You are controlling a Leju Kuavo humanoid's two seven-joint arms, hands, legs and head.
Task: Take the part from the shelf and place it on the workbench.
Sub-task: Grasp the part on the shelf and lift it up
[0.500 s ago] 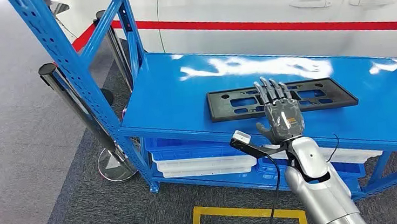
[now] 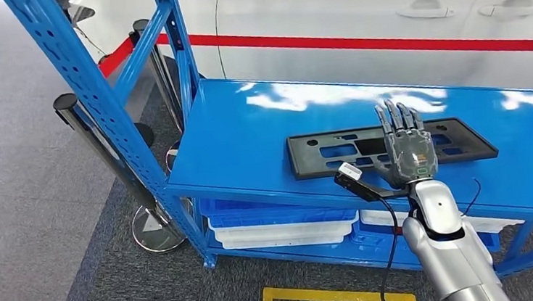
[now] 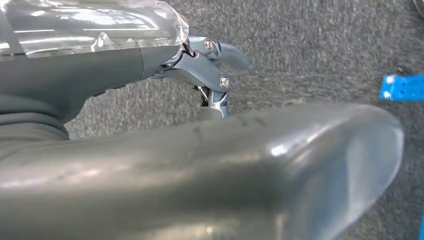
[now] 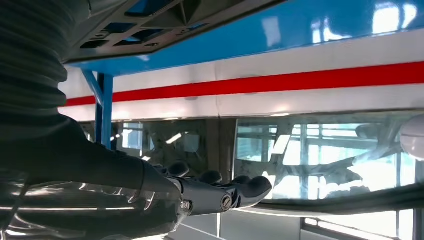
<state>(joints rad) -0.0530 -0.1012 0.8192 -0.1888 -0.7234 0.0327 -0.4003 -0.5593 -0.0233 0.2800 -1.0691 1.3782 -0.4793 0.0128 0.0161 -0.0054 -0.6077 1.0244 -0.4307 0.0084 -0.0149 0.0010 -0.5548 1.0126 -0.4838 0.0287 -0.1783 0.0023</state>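
The part is a flat black plastic plate with cut-outs, lying lengthwise on the top board of the blue shelf. My right hand hovers over the plate's right half, palm down, fingers straight and held close together. In the right wrist view the right hand has a clear gap to the plate and holds nothing. My left hand hangs over grey carpet with its fingers loosely bent and nothing in them.
A white car stands close behind the shelf, beyond a red barrier belt. White bins fill the lower level. Chrome posts and the blue upright stand at the left. A yellow floor marking lies in front.
My right hand has shifted to the right along the plate and reaches slightly farther over it. The view has moved a little. The plate lies where it was.
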